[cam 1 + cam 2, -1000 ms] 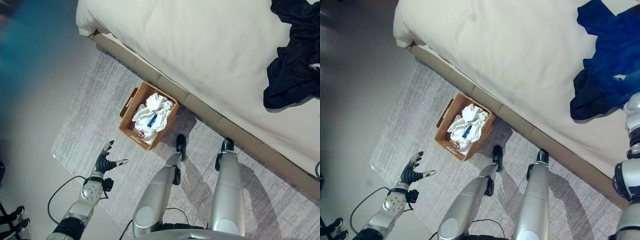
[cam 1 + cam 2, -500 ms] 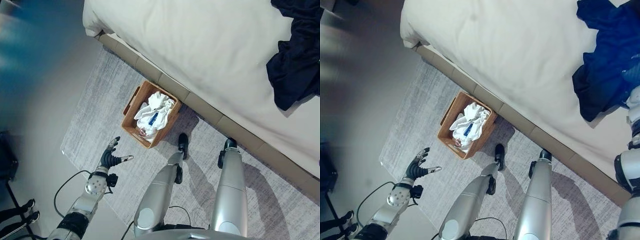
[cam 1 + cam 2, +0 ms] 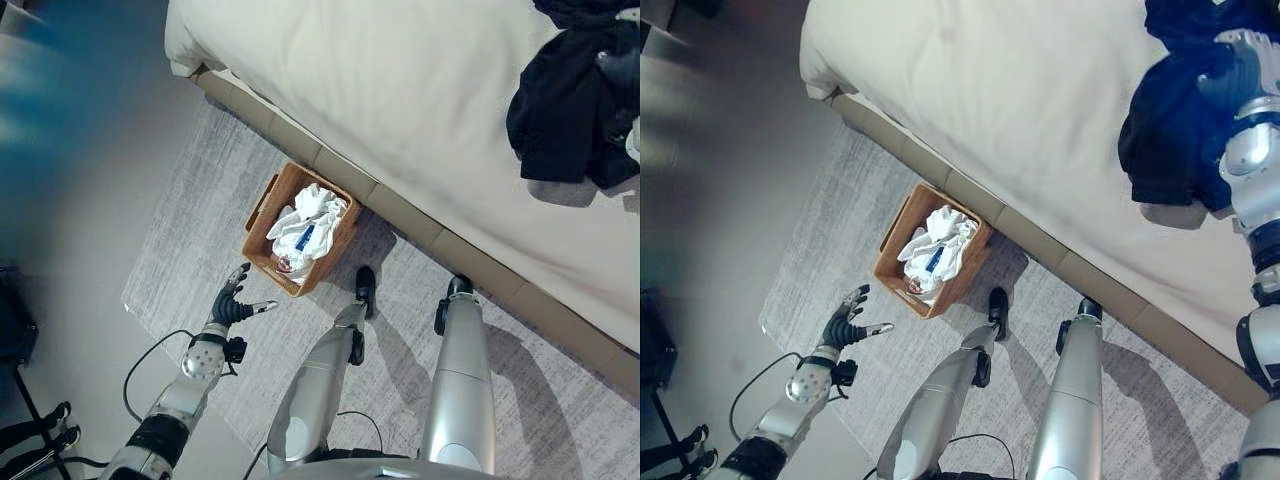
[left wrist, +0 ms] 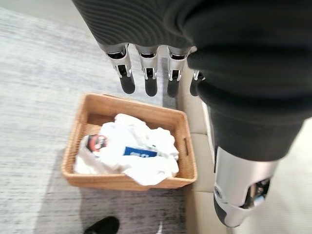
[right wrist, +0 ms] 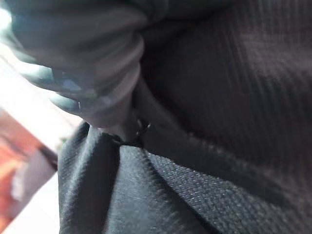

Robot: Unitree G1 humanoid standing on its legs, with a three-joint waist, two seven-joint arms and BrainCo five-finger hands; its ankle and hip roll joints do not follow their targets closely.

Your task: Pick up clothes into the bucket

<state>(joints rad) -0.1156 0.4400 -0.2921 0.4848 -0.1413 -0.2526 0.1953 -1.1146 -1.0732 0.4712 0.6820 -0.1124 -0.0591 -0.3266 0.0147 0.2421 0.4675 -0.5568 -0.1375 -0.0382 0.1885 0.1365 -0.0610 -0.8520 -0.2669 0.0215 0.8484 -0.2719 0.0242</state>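
Observation:
A wicker basket (image 3: pixel 262 215) stands on the rug against the bed's side, with white clothes (image 3: pixel 310 225) piled in it. A dark navy garment (image 3: pixel 560 110) is at the bed's right, bunched and raised a little, casting a shadow on the sheet. My right hand (image 3: pixel 1240 75) is curled into that garment, and the right wrist view has dark cloth (image 5: pixel 161 190) pressed close against the hand. My left hand (image 3: pixel 235 305) hangs open over the rug, left of and nearer than the basket. Its straight fingers (image 4: pixel 151 83) point toward the basket (image 4: pixel 97 180).
The bed (image 3: pixel 400 90) with a cream sheet runs across the back and right, its tan base meeting the grey rug (image 3: pixel 190 230). Bare floor lies left of the rug. A dark object (image 3: pixel 10 325) stands at the left edge.
My right hand has come onto the dark garment, gathered it and pulled it up and to the left. The left hand has edged closer to the basket.

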